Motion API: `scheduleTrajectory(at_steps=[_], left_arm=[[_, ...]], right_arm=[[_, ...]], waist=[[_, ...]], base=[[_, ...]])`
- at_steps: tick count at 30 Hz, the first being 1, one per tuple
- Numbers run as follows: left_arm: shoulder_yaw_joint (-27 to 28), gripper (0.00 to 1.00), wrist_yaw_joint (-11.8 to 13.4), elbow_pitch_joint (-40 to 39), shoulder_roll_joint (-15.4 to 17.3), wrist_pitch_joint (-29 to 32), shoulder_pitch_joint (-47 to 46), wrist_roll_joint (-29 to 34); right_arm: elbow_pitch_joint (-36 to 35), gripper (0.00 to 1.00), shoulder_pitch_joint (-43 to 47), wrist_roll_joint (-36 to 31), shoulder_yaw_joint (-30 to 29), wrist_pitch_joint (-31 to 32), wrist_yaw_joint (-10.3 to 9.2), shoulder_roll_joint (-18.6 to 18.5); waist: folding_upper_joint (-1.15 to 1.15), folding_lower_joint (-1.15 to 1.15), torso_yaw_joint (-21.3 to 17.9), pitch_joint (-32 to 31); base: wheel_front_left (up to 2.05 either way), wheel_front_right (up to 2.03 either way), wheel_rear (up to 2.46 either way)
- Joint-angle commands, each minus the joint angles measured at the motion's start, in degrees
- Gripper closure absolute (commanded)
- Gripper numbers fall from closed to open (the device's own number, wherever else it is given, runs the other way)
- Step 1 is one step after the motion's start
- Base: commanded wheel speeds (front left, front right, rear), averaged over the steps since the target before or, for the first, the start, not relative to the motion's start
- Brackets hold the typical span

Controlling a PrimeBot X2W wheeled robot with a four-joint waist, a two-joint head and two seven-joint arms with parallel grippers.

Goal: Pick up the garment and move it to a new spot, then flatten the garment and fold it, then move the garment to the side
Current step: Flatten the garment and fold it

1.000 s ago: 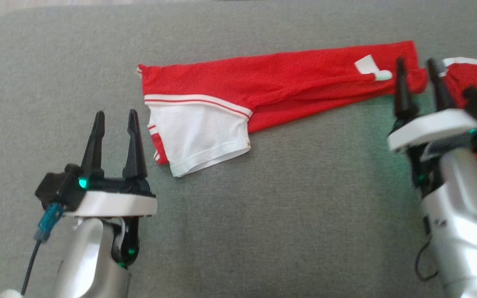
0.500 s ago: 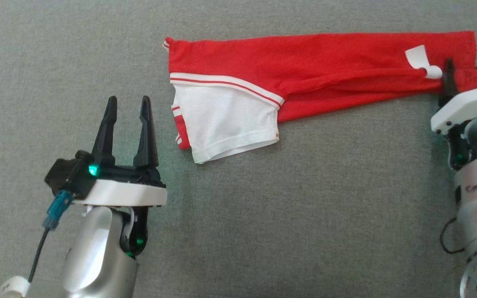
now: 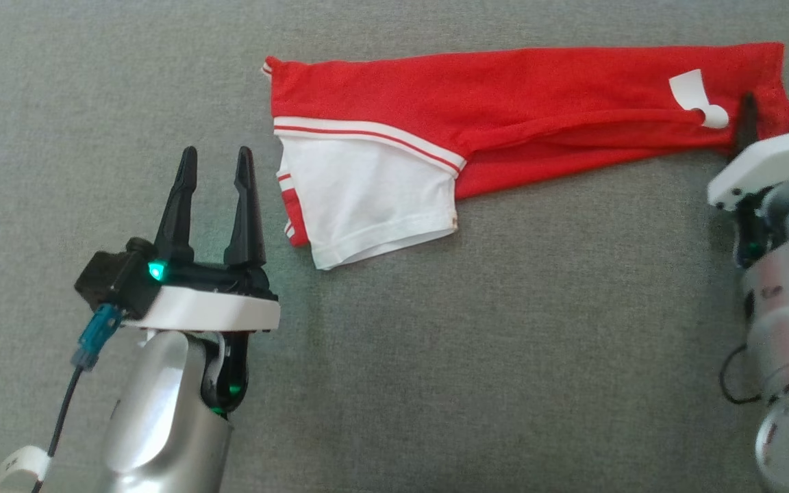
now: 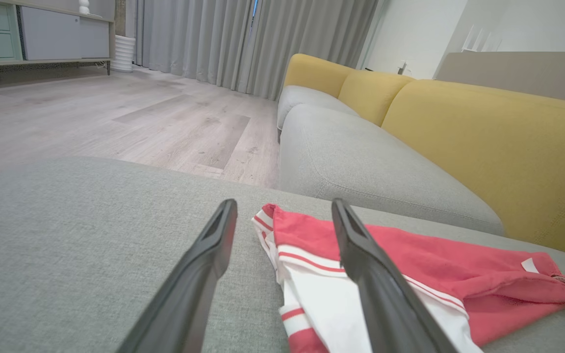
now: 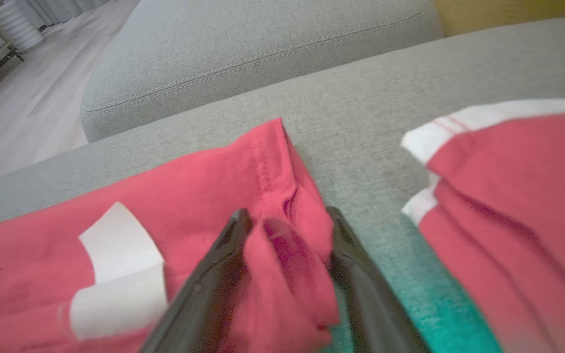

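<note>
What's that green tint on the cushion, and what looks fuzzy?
Right wrist view: teal glow tints the cushion beside the right gripper; the garment between its fingers is blurred. Head view: a green light glows on the left gripper.

The head camera looks steeply down on the garment from above, far enough off to take in its whole length on the grey cushion. The left wrist camera sits low, just beside the garment's white end, and faces along the left gripper across it towards a yellow sofa. The right wrist camera hangs very near the garment's red end, facing along the right gripper. All three views share the garment and its white tag.
</note>
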Motion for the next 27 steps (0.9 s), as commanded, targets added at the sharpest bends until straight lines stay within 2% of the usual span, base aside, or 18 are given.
scheduleTrajectory(at_steps=[1, 10, 17, 27], left_arm=[[1.62, 0.0, 0.08, -1.54, 0.65, -0.27, -1.64, -0.15], [2.88, 0.0, 0.08, -1.28, 0.65, -0.27, -0.19, 0.15], [3.31, 0.0, 0.08, -1.74, 0.65, -0.27, 2.08, 0.5], [2.91, 0.0, 0.08, -2.22, 0.64, -0.27, 4.47, 0.23]], right_arm=[[0.38, 1.0, -1.34, -0.14, 1.82, -0.62, 0.21, 2.12], [1.3, 1.0, -1.69, 7.28, 6.46, -6.53, 0.21, 4.32], [-4.21, 1.0, 3.09, 16.01, 10.42, -7.63, 0.21, 4.6], [-12.68, 1.0, 8.64, 20.74, 11.35, -7.46, 0.21, 0.7]], waist=[[0.0, 0.0, -0.4, -0.22], [0.0, 0.0, -3.85, -4.17], [0.0, 0.0, -6.57, -8.15], [0.0, 0.0, -6.49, -11.41]], base=[[0.0, 0.0, 0.0], [0.0, 0.0, 0.0], [0.0, 0.0, 0.0], [0.0, 0.0, 0.0]])
